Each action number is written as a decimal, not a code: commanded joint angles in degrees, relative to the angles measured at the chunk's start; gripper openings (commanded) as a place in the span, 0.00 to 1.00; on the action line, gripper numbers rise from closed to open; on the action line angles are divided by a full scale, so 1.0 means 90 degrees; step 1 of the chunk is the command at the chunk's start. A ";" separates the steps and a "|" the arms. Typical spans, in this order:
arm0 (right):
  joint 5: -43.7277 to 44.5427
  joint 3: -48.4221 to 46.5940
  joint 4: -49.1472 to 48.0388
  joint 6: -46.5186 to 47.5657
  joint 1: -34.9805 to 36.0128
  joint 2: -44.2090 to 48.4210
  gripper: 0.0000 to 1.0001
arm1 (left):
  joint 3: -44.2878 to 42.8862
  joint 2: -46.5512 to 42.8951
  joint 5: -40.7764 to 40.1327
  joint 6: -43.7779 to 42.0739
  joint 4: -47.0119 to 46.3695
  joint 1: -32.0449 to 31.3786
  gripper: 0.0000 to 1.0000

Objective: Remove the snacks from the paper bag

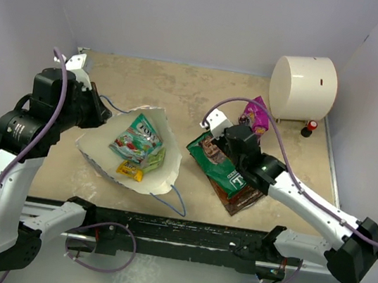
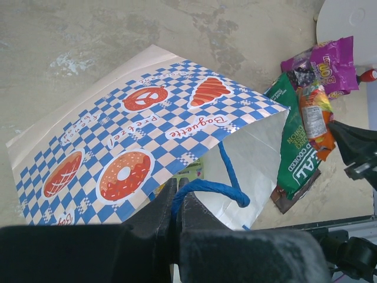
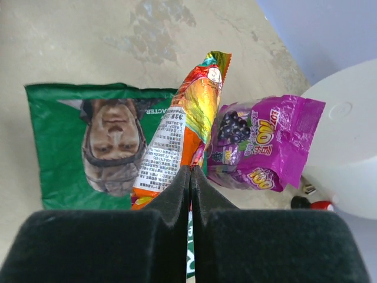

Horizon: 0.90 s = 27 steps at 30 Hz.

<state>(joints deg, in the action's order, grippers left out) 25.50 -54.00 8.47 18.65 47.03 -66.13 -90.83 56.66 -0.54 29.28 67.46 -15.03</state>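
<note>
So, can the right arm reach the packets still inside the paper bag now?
Probably not yet: its fingers are shut on the orange packet. Otherwise the way looks free: the paper bag gapes toward it, packets showing.

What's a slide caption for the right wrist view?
Right fingers shut on an orange snack packet, over a green bag, beside a purple pouch.

The paper bag [image 2: 135, 135] is showing "Baguette" and "Pretzel" in red script on its checkered side, and the green packet [image 2: 294, 147] is reading "COOKED". The magenta pouch [image 3: 265, 141] lettering is looking too warped, and the orange packet [image 3: 162, 153] fine print is coming out too small to read.
</note>
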 commanded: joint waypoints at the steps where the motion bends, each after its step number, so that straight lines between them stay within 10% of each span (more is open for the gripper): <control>1: -0.0417 0.0111 -0.0843 0.1484 -0.0153 -0.0284 0.00 | -0.0264 -0.0036 -0.0065 -0.0164 -0.0082 0.0005 0.00; 14: -0.0728 0.0134 -0.1027 0.3256 -0.0324 -0.1331 0.00 | -0.0384 -0.0060 -0.0124 -0.0182 0.0050 0.0000 0.00; 27: -0.1865 0.0384 -0.0365 0.2510 -0.0322 -0.1872 0.00 | -0.0277 -0.0145 -0.0116 0.0017 0.0042 0.0000 0.00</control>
<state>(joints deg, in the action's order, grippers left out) 11.79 -51.44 4.45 43.53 44.23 -82.00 -92.14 55.81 -0.99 28.93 68.75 -15.03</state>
